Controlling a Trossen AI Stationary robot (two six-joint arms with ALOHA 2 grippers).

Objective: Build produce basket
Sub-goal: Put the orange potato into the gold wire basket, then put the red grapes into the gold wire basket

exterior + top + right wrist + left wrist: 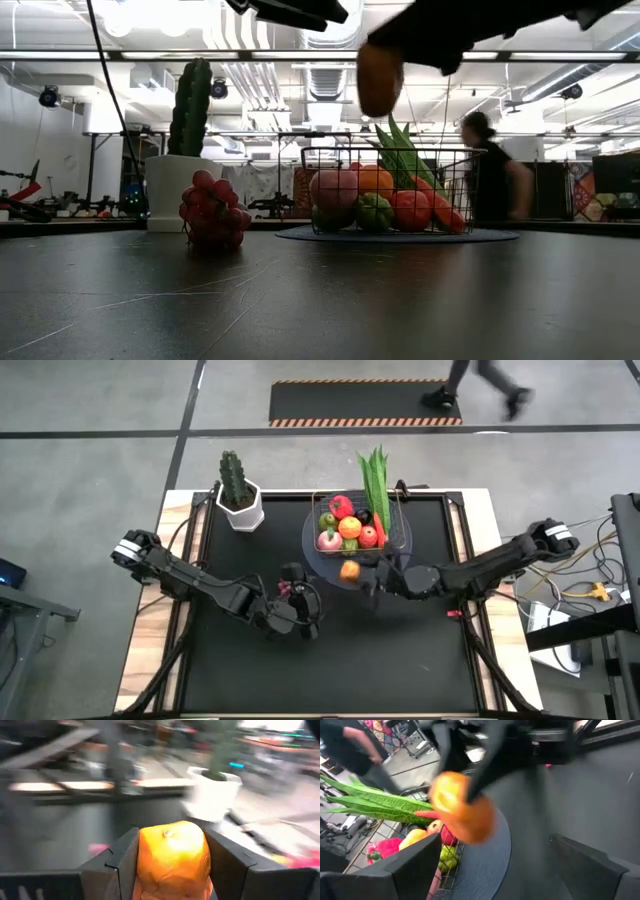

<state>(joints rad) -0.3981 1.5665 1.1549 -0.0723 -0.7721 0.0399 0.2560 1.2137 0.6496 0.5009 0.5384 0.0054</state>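
Observation:
The wire basket (361, 520) stands at the table's far middle. It holds red, orange, green and pink produce, and a long leafy green (375, 480) pokes over its far rim. A bunch of red grapes (212, 210) rests on the black tabletop to the basket's near left. My right gripper (360, 574) reaches in from the right, just on the near side of the basket, shut on an orange fruit (349, 571). My left gripper (304, 610) hovers high over the grapes, open (505, 870), with nothing between its fingers. My right gripper pinches the orange fruit between its two fingers, one on each of two opposite sides (145, 857). The fingers come about level from the table's right. The fruit is lifted well clear of the table, and its lower part (379, 90) hangs below the fingers, higher than the basket's rim.
A green cactus in a white pot (240, 495) stands at the far left. A round grey disc (318, 555) lies under the basket. A person (480, 385) walks past beyond the far edge. The near half of the black tabletop (330, 670) is bare.

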